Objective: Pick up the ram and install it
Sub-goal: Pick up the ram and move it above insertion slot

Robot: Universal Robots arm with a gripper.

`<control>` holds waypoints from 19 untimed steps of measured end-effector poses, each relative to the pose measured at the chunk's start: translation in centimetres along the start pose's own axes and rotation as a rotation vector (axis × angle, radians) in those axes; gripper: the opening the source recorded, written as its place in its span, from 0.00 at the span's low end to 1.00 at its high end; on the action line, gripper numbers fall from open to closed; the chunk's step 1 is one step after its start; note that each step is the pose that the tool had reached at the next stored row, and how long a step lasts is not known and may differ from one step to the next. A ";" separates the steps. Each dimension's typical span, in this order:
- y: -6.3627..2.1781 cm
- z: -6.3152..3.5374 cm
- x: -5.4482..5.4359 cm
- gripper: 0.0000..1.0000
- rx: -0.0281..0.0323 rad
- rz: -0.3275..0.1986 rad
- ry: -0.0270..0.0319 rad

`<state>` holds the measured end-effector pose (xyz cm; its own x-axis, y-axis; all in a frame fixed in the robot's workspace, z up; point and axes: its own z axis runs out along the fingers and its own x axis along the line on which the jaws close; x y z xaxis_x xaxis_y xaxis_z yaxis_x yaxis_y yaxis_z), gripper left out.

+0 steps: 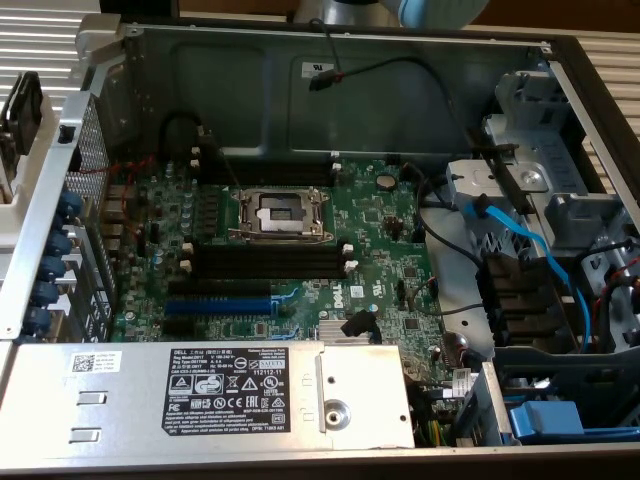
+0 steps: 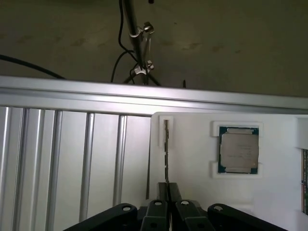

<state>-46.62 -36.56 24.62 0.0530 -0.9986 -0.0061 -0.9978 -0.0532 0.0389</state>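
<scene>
Ribbed aluminium tabletop (image 2: 72, 159) carries a white moulded tray (image 2: 190, 154). Its square recess holds a metal-capped processor (image 2: 239, 149), and its narrow slot holds the ram (image 2: 166, 144) on edge. The gripper (image 2: 168, 185) is narrowed, pinching the stick near its middle. The exterior view shows a power supply (image 1: 130, 385) labelled DELL, beside a green motherboard (image 1: 390, 240).

Light: soft, even. Mild glare: white moulded tray (image 2: 192, 202), ribbed silver metal panel (image 2: 67, 159). Shaded: grey steel computer case's far wall (image 1: 420, 110). Near-silhouette: black gripper (image 2: 167, 186).
</scene>
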 end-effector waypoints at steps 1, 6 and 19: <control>0.00 -0.16 0.0 0.13 0.0000 0.000 0.0000; 0.05 -1.39 0.0 0.13 0.0000 0.002 -0.0001; 0.18 -5.19 0.0 0.13 -0.0061 0.010 0.0156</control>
<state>-46.59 -36.57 29.82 0.0440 -0.9990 0.0098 -0.9980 -0.0435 0.0450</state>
